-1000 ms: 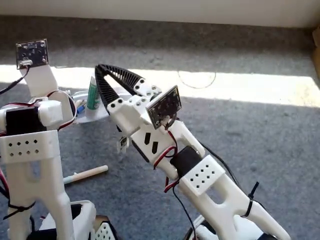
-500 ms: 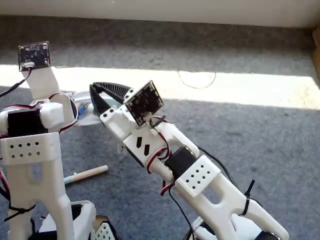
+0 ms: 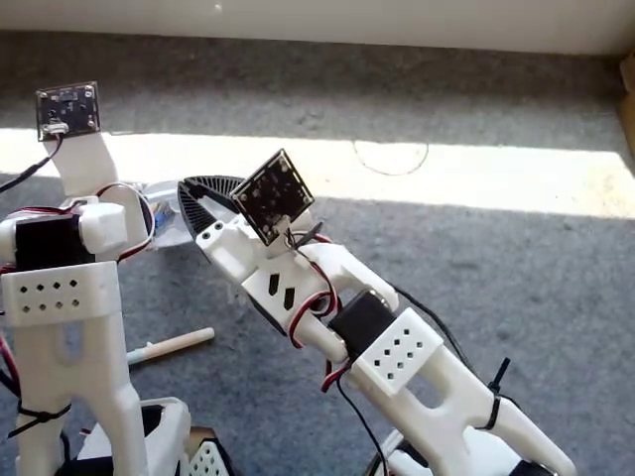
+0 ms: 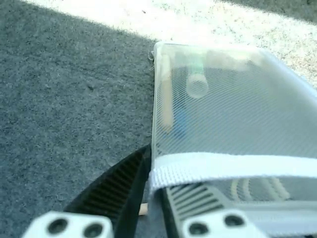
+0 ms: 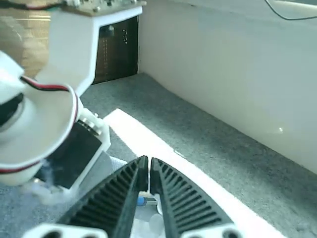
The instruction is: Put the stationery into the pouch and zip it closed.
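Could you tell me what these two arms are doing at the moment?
The left gripper holds one edge of the mesh pouch up above the grey carpet, with several stationery items already inside. The right gripper, its fingers shut, is down at the pouch; whether it grips anything there cannot be told. One pen lies on the carpet apart from the pouch, so the task is not finished.

Right gripper (image 3: 187, 191) dips down and left toward the pouch (image 4: 223, 114), jaws still shut.
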You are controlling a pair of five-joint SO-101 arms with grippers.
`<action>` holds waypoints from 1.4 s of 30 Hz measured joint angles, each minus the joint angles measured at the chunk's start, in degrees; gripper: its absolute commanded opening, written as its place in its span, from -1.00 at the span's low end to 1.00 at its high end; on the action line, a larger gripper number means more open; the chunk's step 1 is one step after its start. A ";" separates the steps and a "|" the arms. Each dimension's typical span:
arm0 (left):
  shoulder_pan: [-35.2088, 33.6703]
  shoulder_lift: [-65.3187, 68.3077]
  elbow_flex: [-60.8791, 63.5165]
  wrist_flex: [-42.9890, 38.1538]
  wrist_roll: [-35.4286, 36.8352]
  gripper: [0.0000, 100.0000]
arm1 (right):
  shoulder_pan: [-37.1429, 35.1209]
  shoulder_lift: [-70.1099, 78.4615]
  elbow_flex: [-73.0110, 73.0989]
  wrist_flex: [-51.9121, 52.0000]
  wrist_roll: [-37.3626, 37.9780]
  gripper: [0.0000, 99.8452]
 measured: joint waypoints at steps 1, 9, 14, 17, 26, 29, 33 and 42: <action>0.00 0.00 0.00 0.00 0.00 -0.98 | 0.53 -1.32 0.00 1.32 0.00 -0.98; -4.57 0.44 -1.58 0.00 0.09 -0.98 | 2.73 -11.96 -0.09 12.84 0.00 -0.98; -9.76 0.53 -3.96 0.00 0.09 -0.98 | 2.73 -12.92 0.00 18.29 0.00 -0.98; -14.33 0.53 -5.01 0.00 0.09 -0.98 | 2.02 -13.01 3.34 20.48 0.00 -0.98; -24.26 0.53 -5.19 0.00 0.09 -0.99 | -8.35 -13.01 15.56 20.48 0.00 -0.97; -26.11 0.53 -5.19 0.00 0.09 -0.99 | -10.73 -13.01 16.62 20.48 0.00 -0.97; -26.55 0.53 -5.19 0.00 0.09 -0.99 | -12.22 -11.87 16.70 20.48 0.00 -0.97; -27.34 0.53 -5.19 0.00 0.09 -0.99 | -16.62 8.09 13.10 20.84 0.00 -0.71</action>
